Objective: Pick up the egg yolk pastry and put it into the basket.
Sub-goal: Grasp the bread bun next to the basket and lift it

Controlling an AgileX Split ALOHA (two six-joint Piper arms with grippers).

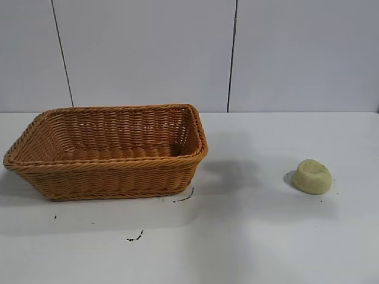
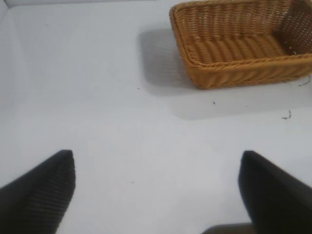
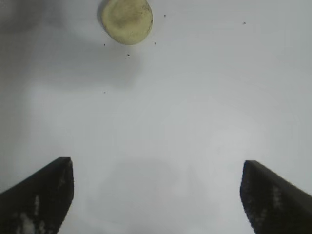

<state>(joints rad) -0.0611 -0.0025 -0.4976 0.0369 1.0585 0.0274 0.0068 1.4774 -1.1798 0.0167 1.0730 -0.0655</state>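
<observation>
The egg yolk pastry [image 1: 312, 176], a small pale yellow bun with a dimpled top, sits on the white table at the right. The orange-brown wicker basket [image 1: 71, 171] stands at the left and holds nothing that I can see. Neither arm shows in the exterior view. My right gripper [image 3: 157, 163] is open and empty above the bare table, with the pastry [image 3: 126, 20] well ahead of it. My left gripper [image 2: 157, 158] is open and empty, with the basket [image 2: 234, 73] ahead of it and off to one side.
Small dark crumbs and marks [image 1: 135, 238] lie on the white table [image 1: 249, 236] in front of the basket. A grey panelled wall [image 1: 148, 53] stands behind the table.
</observation>
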